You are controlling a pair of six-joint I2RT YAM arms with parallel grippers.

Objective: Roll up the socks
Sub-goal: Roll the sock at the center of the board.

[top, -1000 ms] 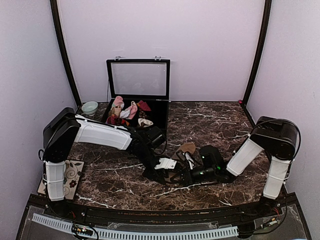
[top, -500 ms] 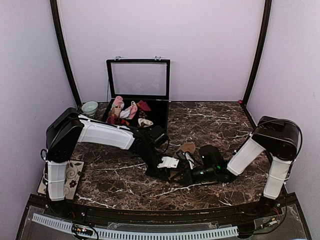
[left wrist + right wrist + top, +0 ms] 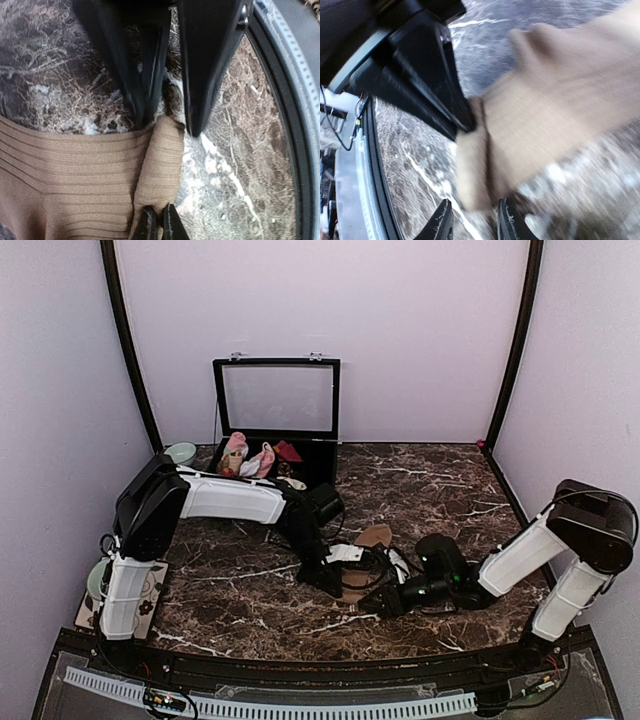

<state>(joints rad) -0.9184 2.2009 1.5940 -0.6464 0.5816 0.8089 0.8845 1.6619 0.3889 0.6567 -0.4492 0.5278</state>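
The tan sock point(image 3: 371, 537) lies on the dark marble bench point(image 3: 440, 490), near the middle and a little towards the near edge, with both arms reaching in to meet over its near end. In the left wrist view its ribbed fabric spreads flat to the left, and its right edge is turned up into a narrow fold.

The left claw point(image 3: 159, 226) is closed, its two fingertips point(image 3: 148, 225) pressed nearly together on the near end of that fold, so it has hold of the tan sock.

The right claw point(image 3: 474, 222) faces it from the other side. Its jaws stand partly apart and the far end of the fold sits at its tips. One finger touches the corner of the fabric in the left wrist view. The right wrist view is blurred, and I cannot tell whether the jaws press on the sock at all.

At the back of the bench stands a black case point(image 3: 325, 472) with its glass lid point(image 3: 278, 397) raised upright. Inside are pink-and-white sock bundles point(image 3: 236, 449) and a dark red bundle point(image 3: 288, 450). A pale green bowl point(image 3: 180, 453) sits just left of the case, and a flower-patterned mat point(image 3: 150, 585) lies at the near left by the left arm's base
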